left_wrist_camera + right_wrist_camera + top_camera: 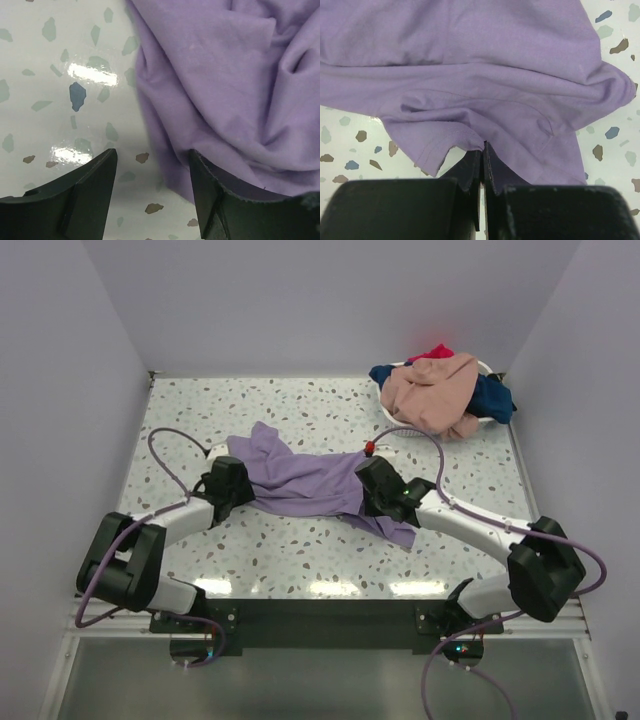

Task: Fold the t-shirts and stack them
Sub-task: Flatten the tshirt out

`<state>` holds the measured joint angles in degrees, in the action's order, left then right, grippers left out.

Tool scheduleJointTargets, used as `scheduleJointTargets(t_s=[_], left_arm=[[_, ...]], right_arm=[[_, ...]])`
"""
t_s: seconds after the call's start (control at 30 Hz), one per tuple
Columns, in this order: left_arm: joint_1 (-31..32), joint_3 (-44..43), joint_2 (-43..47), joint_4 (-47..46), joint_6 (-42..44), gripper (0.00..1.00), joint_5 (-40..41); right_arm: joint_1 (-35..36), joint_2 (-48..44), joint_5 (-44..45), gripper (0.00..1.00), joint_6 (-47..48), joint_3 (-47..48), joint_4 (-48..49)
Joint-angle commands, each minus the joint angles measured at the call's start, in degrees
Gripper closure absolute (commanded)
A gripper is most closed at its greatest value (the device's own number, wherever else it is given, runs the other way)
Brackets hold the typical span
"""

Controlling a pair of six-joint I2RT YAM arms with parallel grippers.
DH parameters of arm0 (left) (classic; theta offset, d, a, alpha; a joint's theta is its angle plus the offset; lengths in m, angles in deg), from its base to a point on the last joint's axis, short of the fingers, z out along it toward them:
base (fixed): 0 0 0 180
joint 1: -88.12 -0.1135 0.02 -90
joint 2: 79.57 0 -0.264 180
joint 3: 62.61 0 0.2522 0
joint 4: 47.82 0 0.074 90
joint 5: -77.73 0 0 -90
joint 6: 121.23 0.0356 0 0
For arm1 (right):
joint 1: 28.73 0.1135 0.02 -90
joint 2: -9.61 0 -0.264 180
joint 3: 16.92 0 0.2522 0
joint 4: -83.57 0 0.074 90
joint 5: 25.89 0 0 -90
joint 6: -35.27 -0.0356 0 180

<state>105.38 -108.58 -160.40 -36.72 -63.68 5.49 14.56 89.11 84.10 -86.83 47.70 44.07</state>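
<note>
A lavender-purple t-shirt lies crumpled in the middle of the speckled table. My left gripper is open at the shirt's left edge. In the left wrist view one finger is over bare table and the other over the purple fabric. My right gripper is shut at the shirt's right side. In the right wrist view its jaws pinch a fold of the shirt's edge. Peach-pink, navy blue and red shirts are piled at the back right.
A white oval basket holds the piled shirts at the back right, near the right wall. Walls close the table on the left, back and right. Purple cables loop over the table beside each arm.
</note>
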Motion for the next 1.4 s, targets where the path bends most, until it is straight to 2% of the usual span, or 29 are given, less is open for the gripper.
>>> scheduleJointTargets(t_s=[0.0,0.43,0.73,0.83,0.93,0.97,1.0,1.03,1.17,1.23,1.3,1.37], left_arm=[[-0.56,-0.75,-1.08,-2.00,-1.39,0.36,4.12],[-0.56,3.81,2.96,-5.25,-3.59,0.39,5.01],[-0.56,-0.48,-3.79,-6.84,-2.62,0.42,1.40],[-0.56,-1.54,-5.20,-7.01,-1.83,0.50,0.79],[-0.56,-1.37,-5.91,-7.97,-1.39,0.70,-0.18],[-0.56,-1.28,-5.82,-8.59,-0.87,0.85,-1.40],[-0.56,-1.11,-5.82,-9.29,-0.78,0.95,-1.93],[-0.56,-1.10,-5.21,-9.30,-0.60,1.00,-2.29],[-0.56,-4.35,0.58,-0.90,1.68,1.00,0.42],[-0.56,-7.77,7.25,2.55,2.56,1.00,2.79],[-0.56,-10.76,13.74,10.26,4.05,1.00,4.29],[-0.56,-15.15,17.19,13.71,5.37,1.00,5.44]], right_arm=[[-0.48,-2.07,0.05,1.00,0.19,-0.22,0.87],[-1.10,-3.65,-0.21,1.00,0.10,-1.72,0.69],[-1.19,-5.23,-0.57,1.00,-0.25,-3.04,0.51],[-1.19,-6.20,-0.04,1.00,-0.33,-3.39,0.34],[-1.19,-6.82,0.75,1.00,-0.25,-3.48,-0.01],[-1.19,-7.17,1.02,1.00,-0.16,-3.39,-0.28],[-1.28,-7.26,1.80,1.00,0.28,-3.04,-0.45],[-1.19,-7.43,2.33,1.00,0.54,-2.69,-0.72],[-1.63,-8.14,7.16,1.00,3.44,2.83,-4.39],[-1.71,-9.45,11.97,1.00,5.37,5.47,-6.42],[-1.71,-11.03,15.06,1.00,6.95,9.17,-9.06],[-1.72,-14.01,18.58,1.00,8.18,11.19,-10.29]])
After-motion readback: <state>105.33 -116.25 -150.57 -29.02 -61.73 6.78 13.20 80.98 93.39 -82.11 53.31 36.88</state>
